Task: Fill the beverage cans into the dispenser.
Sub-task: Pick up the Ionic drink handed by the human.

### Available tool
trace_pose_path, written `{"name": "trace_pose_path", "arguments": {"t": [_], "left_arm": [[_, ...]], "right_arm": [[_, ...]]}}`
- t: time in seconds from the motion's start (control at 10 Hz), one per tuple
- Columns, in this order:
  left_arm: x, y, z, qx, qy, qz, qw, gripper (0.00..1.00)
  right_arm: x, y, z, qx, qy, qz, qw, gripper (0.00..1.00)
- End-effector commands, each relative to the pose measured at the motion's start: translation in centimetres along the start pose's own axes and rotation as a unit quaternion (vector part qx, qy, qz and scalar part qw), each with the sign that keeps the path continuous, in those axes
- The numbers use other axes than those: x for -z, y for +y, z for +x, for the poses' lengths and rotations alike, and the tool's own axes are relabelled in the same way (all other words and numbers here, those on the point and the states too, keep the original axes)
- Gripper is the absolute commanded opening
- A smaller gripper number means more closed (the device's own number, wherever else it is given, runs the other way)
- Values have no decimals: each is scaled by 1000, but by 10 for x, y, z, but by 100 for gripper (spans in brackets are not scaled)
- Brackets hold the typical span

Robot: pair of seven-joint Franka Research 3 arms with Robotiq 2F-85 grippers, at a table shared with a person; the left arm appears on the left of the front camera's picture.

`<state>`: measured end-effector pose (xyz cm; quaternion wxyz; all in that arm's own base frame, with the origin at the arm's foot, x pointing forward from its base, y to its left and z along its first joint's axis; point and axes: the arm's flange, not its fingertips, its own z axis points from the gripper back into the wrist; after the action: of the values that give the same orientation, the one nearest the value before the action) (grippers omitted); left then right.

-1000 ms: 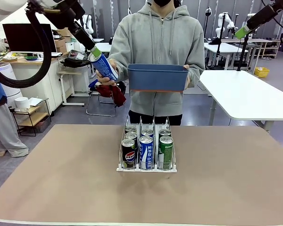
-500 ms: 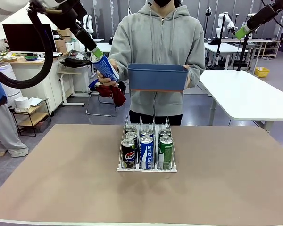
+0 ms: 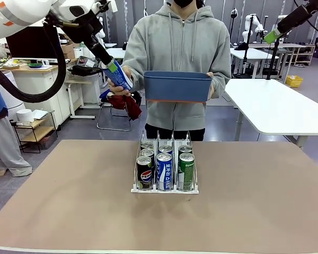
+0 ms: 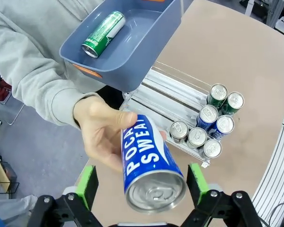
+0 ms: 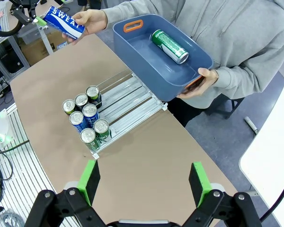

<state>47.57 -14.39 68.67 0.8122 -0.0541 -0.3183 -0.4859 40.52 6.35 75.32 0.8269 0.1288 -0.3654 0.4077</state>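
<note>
Your left gripper [image 4: 142, 177]: spread either side of a blue can [image 4: 149, 158], not touching it; a hand [image 4: 102, 137] held that can, far left. Your right gripper [image 5: 144, 182]: spread wide. Dispenser [image 3: 165, 190]: mid-table, seven cans [image 3: 164, 170] at its near end. Bin [image 4: 146, 52]: one green can [image 4: 103, 34].

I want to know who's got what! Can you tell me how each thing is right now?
Blue can: held in the person's hand.
Left jaws: open, either side of the blue can.
Right jaws: open, empty.
Bin: held up, one green can lying inside.
Dispenser: partly filled, cans upright.
</note>
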Motion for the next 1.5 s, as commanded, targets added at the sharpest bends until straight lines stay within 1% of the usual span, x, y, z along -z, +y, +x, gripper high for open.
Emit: {"name": "trace_pose_path", "arguments": {"t": [0.0,0.5,0.8,0.9,1.0,1.1,1.2,1.4], "left_arm": [[5,6,0,5,-9,-4,1000,100],[15,7,2,-5,-19,-9,1000,100],[12,2,1,-9,-4,-8,1000,100],[12,1,2,-8,-4,-8,1000,92],[9,-3,-1,-25,9,-17,1000,41],[7,-6,-1,-33,13,-14,999,33],[5,-7,-2,-34,15,-11,999,0],[1,-8,-3,-42,16,-13,999,0]], "right_arm": [[0,1,0,0,1,2,1000,100],[0,1,0,0,1,2,1000,100],[0,1,0,0,1,2,1000,100],[0,1,0,0,1,2,1000,100],[0,1,0,0,1,2,1000,100],[0,1,0,0,1,2,1000,100],[0,1,0,0,1,2,1000,100],[0,1,0,0,1,2,1000,100]]}}
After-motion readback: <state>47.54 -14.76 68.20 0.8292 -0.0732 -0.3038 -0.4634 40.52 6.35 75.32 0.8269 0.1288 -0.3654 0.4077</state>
